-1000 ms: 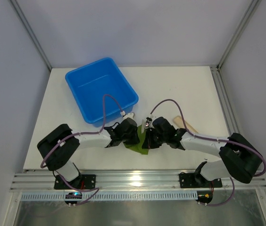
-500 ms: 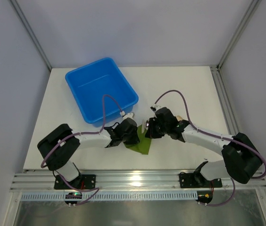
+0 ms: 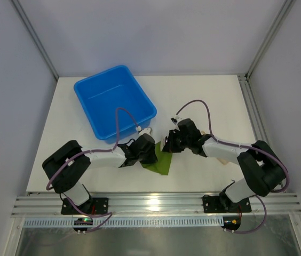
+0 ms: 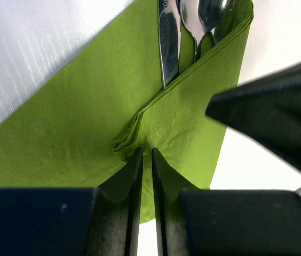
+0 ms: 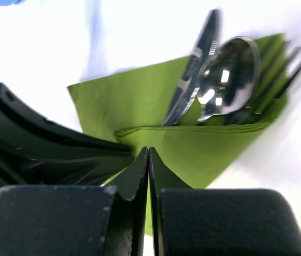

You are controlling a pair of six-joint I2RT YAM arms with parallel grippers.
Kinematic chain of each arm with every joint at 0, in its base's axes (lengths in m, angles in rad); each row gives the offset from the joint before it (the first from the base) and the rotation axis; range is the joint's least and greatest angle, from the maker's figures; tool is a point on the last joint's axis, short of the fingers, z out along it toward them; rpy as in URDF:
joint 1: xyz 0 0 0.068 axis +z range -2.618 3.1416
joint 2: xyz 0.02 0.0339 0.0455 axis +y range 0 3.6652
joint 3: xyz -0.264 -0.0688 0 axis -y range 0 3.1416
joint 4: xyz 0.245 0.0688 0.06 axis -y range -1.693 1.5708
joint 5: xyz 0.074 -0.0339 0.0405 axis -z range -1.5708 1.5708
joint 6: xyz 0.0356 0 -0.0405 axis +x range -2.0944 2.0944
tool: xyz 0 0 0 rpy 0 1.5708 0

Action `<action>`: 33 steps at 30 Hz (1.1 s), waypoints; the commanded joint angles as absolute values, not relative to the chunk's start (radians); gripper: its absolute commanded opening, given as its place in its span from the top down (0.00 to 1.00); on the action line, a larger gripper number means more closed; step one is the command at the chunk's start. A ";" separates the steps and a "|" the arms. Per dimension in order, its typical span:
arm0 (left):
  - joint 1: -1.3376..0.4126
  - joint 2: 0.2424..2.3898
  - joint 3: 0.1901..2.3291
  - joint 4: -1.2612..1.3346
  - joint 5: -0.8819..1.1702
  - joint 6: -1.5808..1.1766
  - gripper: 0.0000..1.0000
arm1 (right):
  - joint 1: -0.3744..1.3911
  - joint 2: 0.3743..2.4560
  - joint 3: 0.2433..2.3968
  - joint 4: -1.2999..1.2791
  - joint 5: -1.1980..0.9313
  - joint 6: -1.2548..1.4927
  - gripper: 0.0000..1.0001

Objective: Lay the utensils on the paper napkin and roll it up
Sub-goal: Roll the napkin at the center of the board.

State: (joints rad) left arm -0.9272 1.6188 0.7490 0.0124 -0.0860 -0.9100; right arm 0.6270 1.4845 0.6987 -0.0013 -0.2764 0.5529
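The green paper napkin [image 3: 161,163] lies near the table's front middle, between my two grippers. One flap is folded over the utensils. In the left wrist view the napkin [image 4: 86,106] shows a knife [image 4: 168,40] and a spoon [image 4: 210,12] sticking out from under the flap. The right wrist view shows the napkin [image 5: 204,146], the knife [image 5: 193,80], the spoon [image 5: 228,74] and dark fork tines [image 5: 286,66]. My left gripper [image 3: 151,152] [image 4: 145,150] is pinched on a bunched fold. My right gripper [image 3: 168,146] [image 5: 148,150] is shut at the flap's folded edge.
A blue bin [image 3: 113,101] stands at the back left, just behind the left gripper. A beige cylinder [image 3: 223,159] is mostly hidden under my right forearm. The right gripper's dark body [image 4: 278,112] fills the right side of the left wrist view.
My right gripper has moved back from over the napkin's middle toward its far right edge, and the right elbow has moved further in. The left arm has stayed in place.
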 commanded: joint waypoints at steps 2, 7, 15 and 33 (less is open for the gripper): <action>-0.930 1.609 0.733 0.025 -0.091 -0.908 0.89 | 0.580 1.503 0.644 0.152 -0.344 0.564 0.96; -0.930 1.618 0.729 0.021 -0.094 -0.908 0.97 | 0.542 1.499 0.604 0.201 -0.348 0.598 0.96; -0.930 1.628 0.729 0.023 -0.095 -0.907 1.00 | 0.494 1.508 0.561 0.209 -0.324 0.612 0.96; -0.930 1.632 0.730 0.020 -0.103 -0.905 1.00 | 0.485 1.519 0.558 0.132 -0.238 0.620 0.96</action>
State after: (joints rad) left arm -0.9272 1.6188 0.7418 0.0193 -0.0864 -0.9104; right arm 0.4908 1.5337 0.5667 0.1623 -0.2935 0.6445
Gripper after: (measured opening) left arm 0.002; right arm 0.037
